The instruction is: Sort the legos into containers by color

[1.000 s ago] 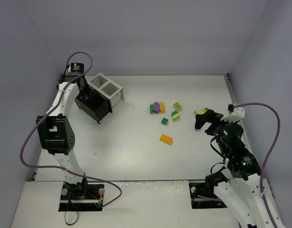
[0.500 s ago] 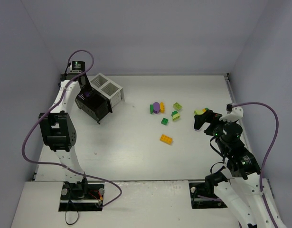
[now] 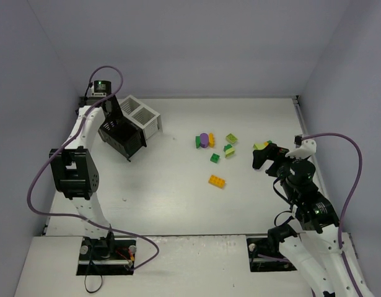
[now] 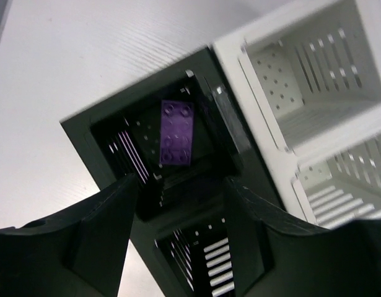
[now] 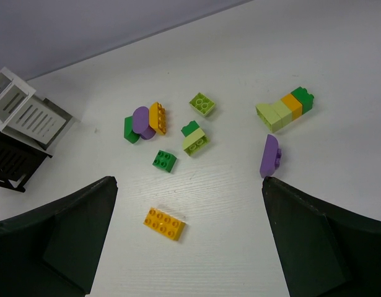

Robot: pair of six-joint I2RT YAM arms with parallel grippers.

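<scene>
Top external: left gripper (image 3: 111, 116) hangs over the containers (image 3: 150, 124), most legos (image 3: 217, 180) loose mid-table. Left wrist: its jaws stand parted and empty above one purple brick (image 4: 176, 132) lying in a black bin (image 4: 137, 93). Right wrist: right gripper (image 5: 187, 204) gapes wide, empty, over the rest; sorting seems barely begun.

Brick (image 4: 176, 132) inside bin (image 4: 82, 127); legos (image 3: 214, 158) rightward
</scene>
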